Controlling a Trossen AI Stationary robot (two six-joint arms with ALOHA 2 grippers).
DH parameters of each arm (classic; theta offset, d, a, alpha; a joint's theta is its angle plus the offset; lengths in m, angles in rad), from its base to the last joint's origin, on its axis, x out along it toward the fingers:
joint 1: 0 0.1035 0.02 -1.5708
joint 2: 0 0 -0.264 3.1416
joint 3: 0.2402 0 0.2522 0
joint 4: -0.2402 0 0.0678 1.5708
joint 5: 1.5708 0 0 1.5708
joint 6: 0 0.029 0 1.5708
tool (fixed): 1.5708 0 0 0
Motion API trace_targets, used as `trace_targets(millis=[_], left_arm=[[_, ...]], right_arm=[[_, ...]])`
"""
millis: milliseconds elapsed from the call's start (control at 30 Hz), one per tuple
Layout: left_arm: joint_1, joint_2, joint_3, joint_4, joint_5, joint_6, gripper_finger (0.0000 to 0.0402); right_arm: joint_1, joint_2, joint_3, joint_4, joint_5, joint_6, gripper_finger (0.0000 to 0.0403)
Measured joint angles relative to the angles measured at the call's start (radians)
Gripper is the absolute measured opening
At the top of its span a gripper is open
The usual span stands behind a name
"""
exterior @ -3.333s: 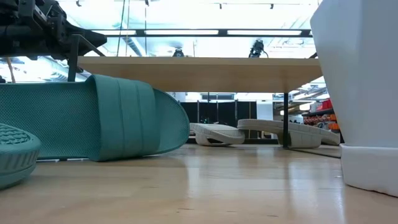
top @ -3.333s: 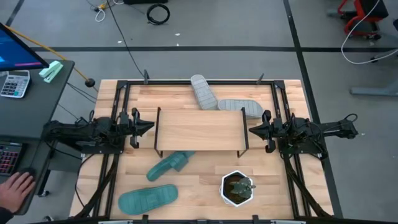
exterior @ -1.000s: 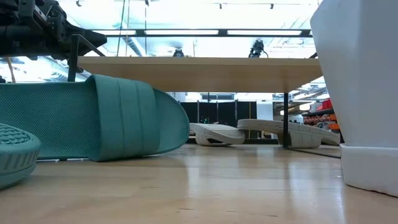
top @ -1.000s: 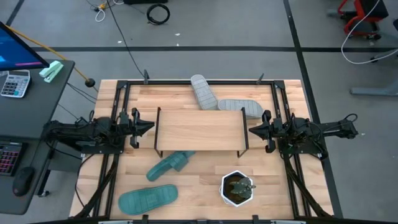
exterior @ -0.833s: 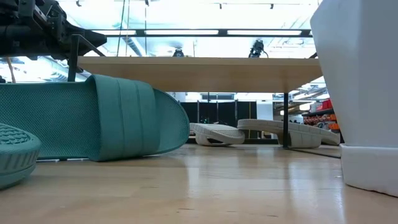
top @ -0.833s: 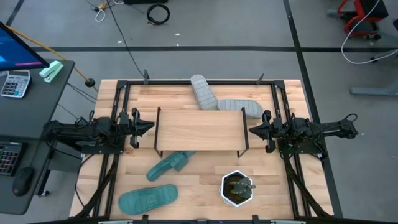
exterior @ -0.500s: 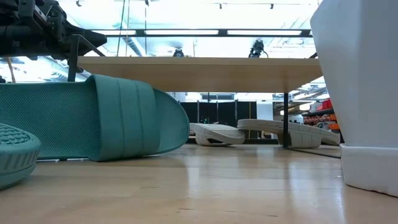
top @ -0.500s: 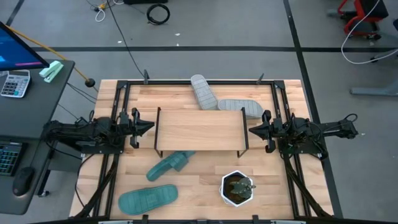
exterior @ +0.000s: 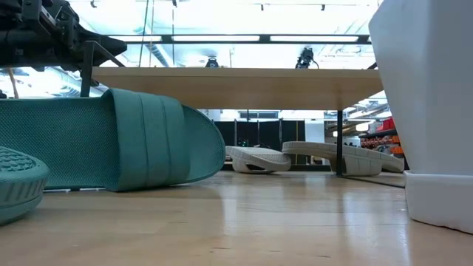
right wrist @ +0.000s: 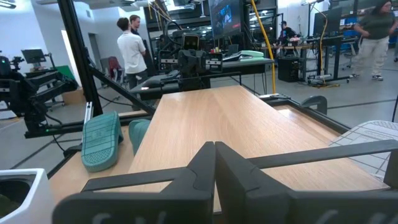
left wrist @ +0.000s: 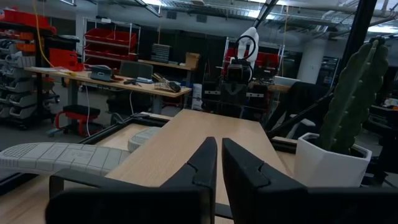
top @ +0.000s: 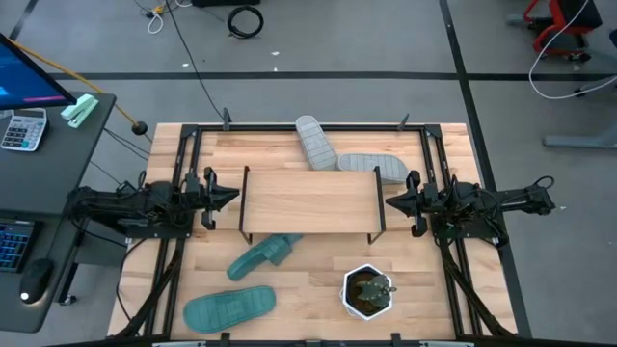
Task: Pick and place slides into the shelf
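A: From above, what sits where?
B: The low shelf with a light wooden board top and black wire legs [top: 308, 202] stands mid-frame on the wooden tabletop [top: 443, 289]. Two light grey rubbery slides [top: 339, 154] lie at its upper edge, two teal-green rubbery slides [top: 246, 280] at lower left, and a white pot with a cactus [top: 368, 291] lower right. The left hand [top: 231, 196] waits at the shelf's left end, the right hand [top: 390, 202] at its right end, both closed and empty.

A: And at tabletop level?
B: A teal slide fills the left; grey ones lie mid-frame, beneath the shelf board.

A: The wrist cameras?
B: Each shows its own fingers pressed nearly together, holding nothing, pointing along the shelf top.
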Motion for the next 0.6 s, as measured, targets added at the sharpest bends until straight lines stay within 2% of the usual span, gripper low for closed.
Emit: trace_targets(millis=[300, 600], left_arm=[[0.000, 0.000, 0.000, 0.000, 0.000, 0.000, 0.0040], [0.000, 0.000, 0.000, 0.000, 0.000, 0.000, 0.0030]], right_arm=[[0.000, 0.000, 0.000, 0.000, 0.000, 0.000, 0.0018], [0.000, 0.000, 0.000, 0.000, 0.000, 0.000, 0.0018]])
